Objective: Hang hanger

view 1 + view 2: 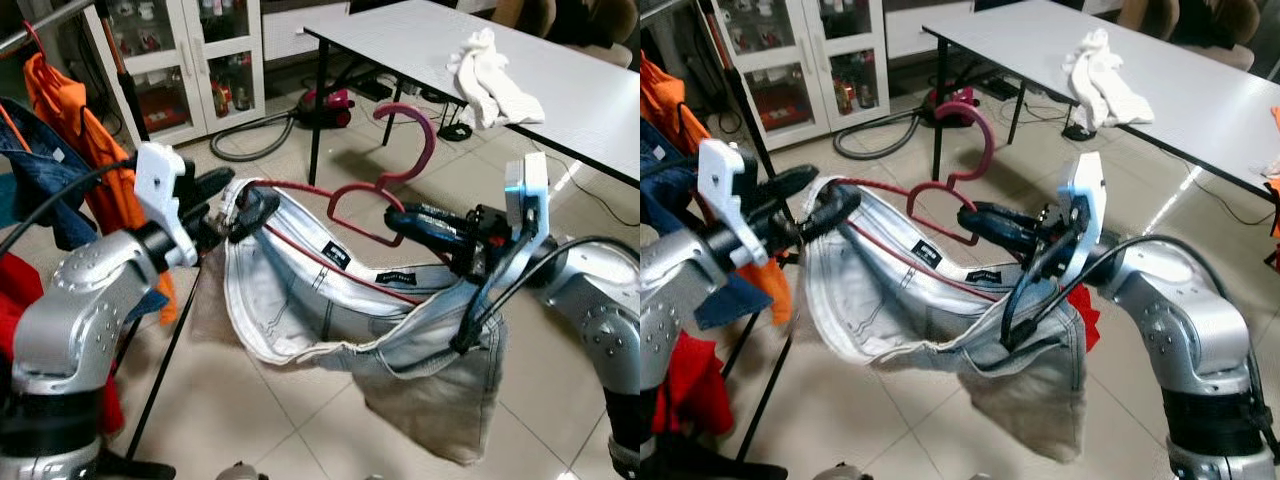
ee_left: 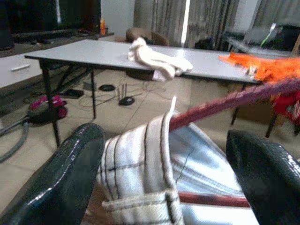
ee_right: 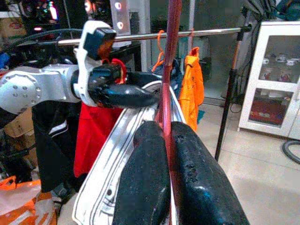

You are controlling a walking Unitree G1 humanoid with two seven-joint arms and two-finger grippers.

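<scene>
Hanger (image 1: 345, 205), dark red, is carried in mid-air by the right arm, with pale jeans (image 1: 330, 310) draped over it and sagging below. On the left stands the clothes rail (image 3: 154, 35), already loaded with an orange garment (image 1: 70, 110). The left gripper (image 1: 240, 215) has its fingers around the waistband at the hanger's left end; they do not pinch it. It is open and holds nothing up. The right gripper (image 1: 395, 222) is clamped tight on the hanger bar near the neck, carrying the weight. The long axis runs roughly left to right across the robot's front, dipping rightward. The hook (image 1: 415, 135) points up and away, toward the table (image 1: 560, 90), not toward the rail.
</scene>
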